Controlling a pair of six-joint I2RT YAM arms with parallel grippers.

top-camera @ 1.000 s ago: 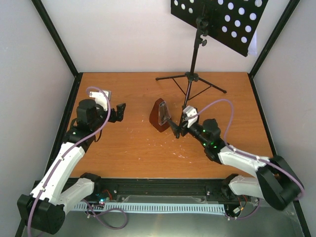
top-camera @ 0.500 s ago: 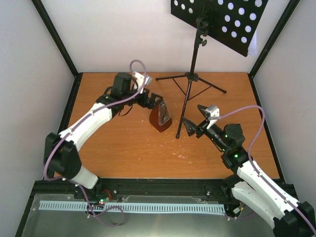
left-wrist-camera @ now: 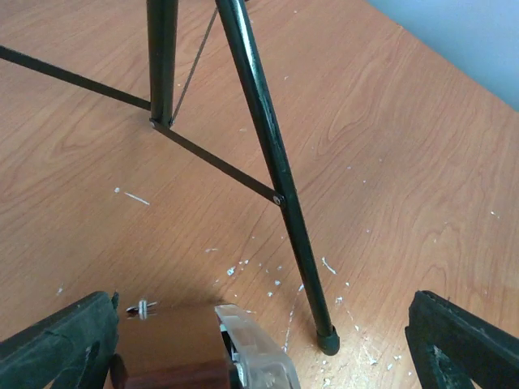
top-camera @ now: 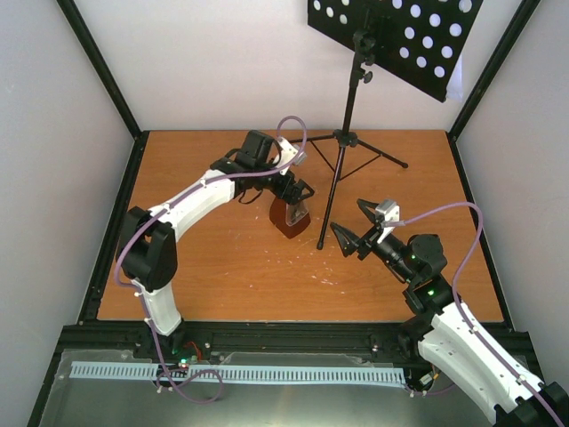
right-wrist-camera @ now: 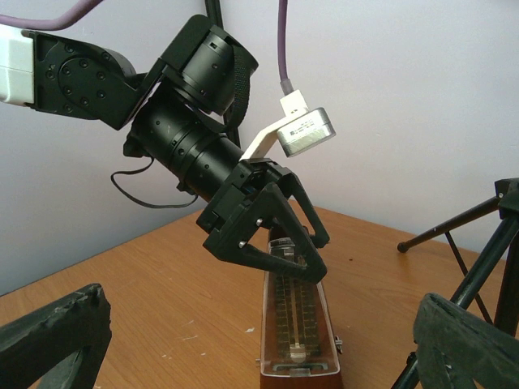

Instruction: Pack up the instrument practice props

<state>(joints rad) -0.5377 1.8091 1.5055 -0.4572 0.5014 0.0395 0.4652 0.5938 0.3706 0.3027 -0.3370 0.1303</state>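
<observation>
- The left gripper (top-camera: 295, 196) hangs over the top of the metronome (top-camera: 290, 218). Its fingers (left-wrist-camera: 55, 350) are spread wide on either side and are not closed on it (in the left wrist view the wooden body sits nearer one finger).
- The metronome stands upright near the middle of the worktop (top-camera: 204, 276), with its clear cover (left-wrist-camera: 253, 361) turned toward the right arm.
- The black music stand (top-camera: 348, 102) rises just behind and to the right of the metronome. Its tripod feet rest on the worktop, one foot lands near the metronome, and its perforated desk (top-camera: 391, 36) sits high up.
- The right gripper (top-camera: 354, 227) points at the metronome from beyond that foot, its fingers parted and empty.
</observation>
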